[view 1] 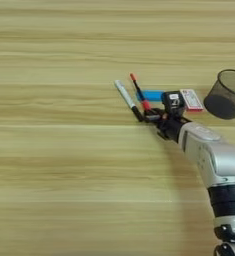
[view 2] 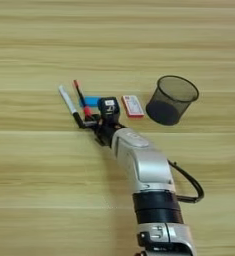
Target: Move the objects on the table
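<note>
My right gripper [view 2: 93, 121] reaches in from the lower right, shut on the lower end of the slim red marker [view 1: 139, 92]. The marker slants up and to the left from the fingers. Just left of it, a white marker with a black cap [view 1: 126, 97] lies on the table [view 1: 54, 165], and its cap end sits right at my fingertips. The blue oblong block [view 1: 153, 95] lies just behind the gripper, partly hidden by the gripper body. Right of that is the small white-and-red box [view 2: 132, 106].
A dark mesh cup [view 2: 171, 100] stands to the right of the box. My silver forearm [view 2: 141, 165] crosses the lower right part of the table.
</note>
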Robot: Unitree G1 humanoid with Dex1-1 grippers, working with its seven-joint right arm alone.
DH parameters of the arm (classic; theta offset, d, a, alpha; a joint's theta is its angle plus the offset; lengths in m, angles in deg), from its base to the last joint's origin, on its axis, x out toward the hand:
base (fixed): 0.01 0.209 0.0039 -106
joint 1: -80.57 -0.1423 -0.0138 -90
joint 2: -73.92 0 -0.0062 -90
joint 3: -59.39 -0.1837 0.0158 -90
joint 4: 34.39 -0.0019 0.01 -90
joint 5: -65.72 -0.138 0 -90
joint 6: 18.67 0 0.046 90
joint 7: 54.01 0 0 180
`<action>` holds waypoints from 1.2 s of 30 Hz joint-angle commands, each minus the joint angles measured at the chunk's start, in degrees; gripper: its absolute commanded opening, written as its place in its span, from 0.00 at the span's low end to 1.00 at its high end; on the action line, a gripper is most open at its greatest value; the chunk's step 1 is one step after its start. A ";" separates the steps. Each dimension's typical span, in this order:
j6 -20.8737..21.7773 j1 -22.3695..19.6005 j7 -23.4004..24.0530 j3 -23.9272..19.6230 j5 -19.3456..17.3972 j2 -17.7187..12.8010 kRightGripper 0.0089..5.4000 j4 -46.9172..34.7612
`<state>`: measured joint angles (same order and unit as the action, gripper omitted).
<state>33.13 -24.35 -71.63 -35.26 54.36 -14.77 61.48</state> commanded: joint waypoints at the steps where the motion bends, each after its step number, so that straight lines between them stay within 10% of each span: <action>1: 1.84 -2.96 -0.23 0.34 0.22 -0.63 0.10 -2.27; 19: 1.57 -2.61 -0.66 2.13 1.67 -0.96 0.10 -1.10; 36: 2.68 -2.28 -0.24 0.81 1.46 -0.89 0.55 -2.67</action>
<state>33.99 -24.12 -72.61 -33.18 55.91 -14.77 61.98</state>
